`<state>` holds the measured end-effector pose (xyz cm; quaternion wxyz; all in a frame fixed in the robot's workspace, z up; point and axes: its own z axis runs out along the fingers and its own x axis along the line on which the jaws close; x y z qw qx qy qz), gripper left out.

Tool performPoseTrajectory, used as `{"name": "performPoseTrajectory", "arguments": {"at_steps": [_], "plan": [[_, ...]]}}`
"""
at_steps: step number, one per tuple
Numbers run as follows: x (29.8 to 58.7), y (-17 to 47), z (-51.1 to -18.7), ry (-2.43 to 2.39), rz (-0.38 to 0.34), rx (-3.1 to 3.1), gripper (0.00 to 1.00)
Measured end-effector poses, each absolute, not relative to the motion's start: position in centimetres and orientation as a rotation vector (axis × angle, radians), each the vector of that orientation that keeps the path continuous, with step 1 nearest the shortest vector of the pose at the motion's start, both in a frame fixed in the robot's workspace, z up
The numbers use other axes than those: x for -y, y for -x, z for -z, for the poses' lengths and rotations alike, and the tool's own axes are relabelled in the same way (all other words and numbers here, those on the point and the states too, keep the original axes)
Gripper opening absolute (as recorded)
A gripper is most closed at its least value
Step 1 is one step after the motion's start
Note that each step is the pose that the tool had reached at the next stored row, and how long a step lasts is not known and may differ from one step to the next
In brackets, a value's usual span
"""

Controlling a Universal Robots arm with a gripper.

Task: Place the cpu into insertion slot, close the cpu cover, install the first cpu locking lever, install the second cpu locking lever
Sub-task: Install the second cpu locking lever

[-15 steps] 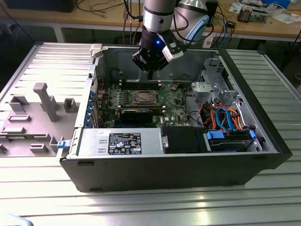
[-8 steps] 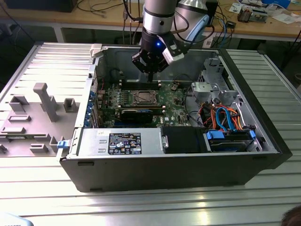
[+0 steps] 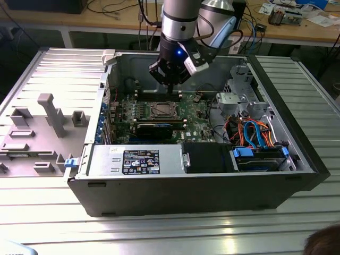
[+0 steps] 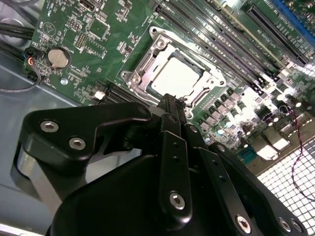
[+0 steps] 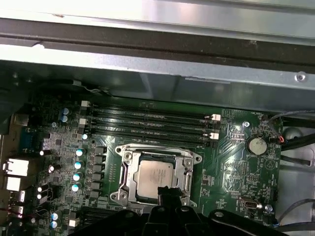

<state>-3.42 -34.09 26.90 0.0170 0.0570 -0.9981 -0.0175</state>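
Above the socket, the pincer [image 4: 170,105] hangs pinched narrow and empty over the seated cpu [image 5: 155,176]; drifting could scrape the cpu cover [image 5: 186,162].

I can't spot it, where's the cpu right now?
The cpu sits in the socket under the cover, mid-motherboard in both wrist views, between the memory slots, with the pincer right above it.

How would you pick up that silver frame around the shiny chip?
Probably from straight above, pinching a thin outer edge of the cpu cover. It lies flat around the cpu, so its rim is the only part to catch; the middle is just an opening. The memory slots crowd two opposite sides, so another side looks easier.
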Motion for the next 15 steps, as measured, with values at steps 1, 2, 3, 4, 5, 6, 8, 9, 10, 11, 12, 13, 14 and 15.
{"name": "performPoseTrajectory", "arguments": {"at_steps": [1,2,3,4,5,6,8,9,10,11,12,13,14,15], "plan": [[34.2,3.4,-26.9,-0.177,0.054,3.102,0.11],[34.3,3.4,-26.9,-0.177,0.054,3.102,0.11],[34.4,3.4,-26.9,-0.177,0.054,3.102,0.11],[34.5,3.4,-26.9,-0.177,0.054,3.102,0.11],[34.7,3.4,-26.9,-0.177,0.054,3.102,0.11],[34.9,3.4,-26.9,-0.177,0.054,3.102,0.11],[35.1,3.4,-26.9,-0.177,0.054,3.102,0.11],[35.2,3.4,-26.9,-0.177,0.054,3.102,0.11],[35.3,3.4,-26.9,-0.177,0.054,3.102,0.11],[35.4,3.4,-26.9,-0.177,0.054,3.102,0.11],[35.6,3.4,-26.9,-0.177,0.055,3.102,0.11],[35.8,3.4,-26.9,-0.177,0.055,3.102,0.11],[35.9,3.4,-26.9,-0.177,0.055,3.102,0.11],[36.0,3.4,-26.9,-0.177,0.055,3.102,0.11]]}}
